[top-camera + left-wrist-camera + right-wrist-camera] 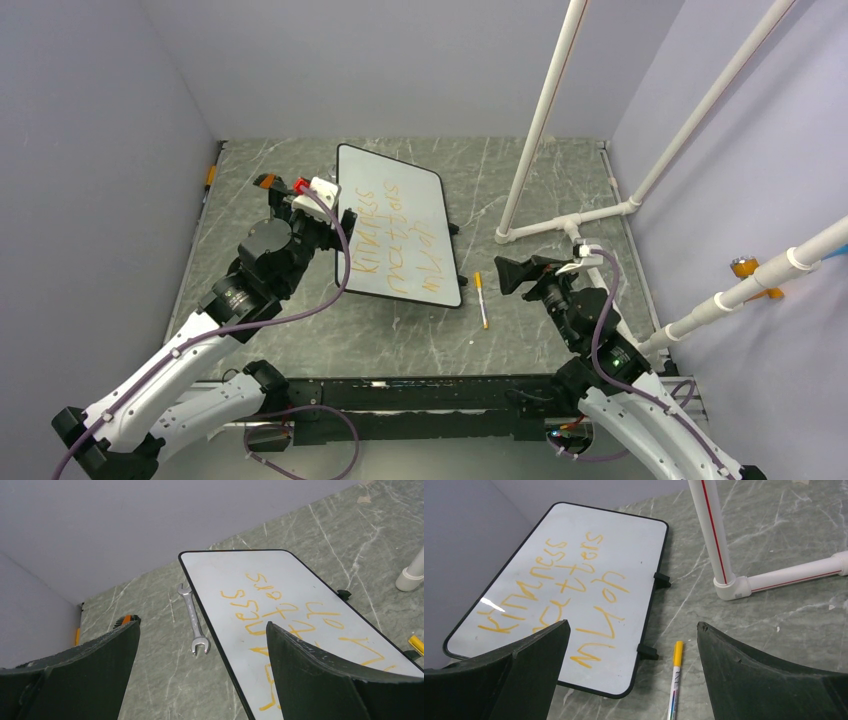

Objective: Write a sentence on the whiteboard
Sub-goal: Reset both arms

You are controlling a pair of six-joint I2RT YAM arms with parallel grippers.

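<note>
The whiteboard (420, 195) lies flat on the grey marbled table, black-framed, with the sentence (388, 238) on it in three lines of orange-yellow lettering. My left gripper (298, 205) hangs over the board's left edge. In the left wrist view its fingers (320, 675) stand wide apart and empty, one above the lettering (280, 610), the other above bare table. A yellow-capped marker (482, 300) lies on the table just right of the board. My right gripper (512, 273) hovers open above the marker (675, 677) and holds nothing. The board (574, 540) reaches under its left finger.
A silver wrench (194, 622) lies beside the board's left edge. A small orange and black object (264, 181) sits further left. White PVC pipes (560, 110) rise from a floor joint (731, 587) right of the board. Two black clips (662, 579) stick out from the board's right edge.
</note>
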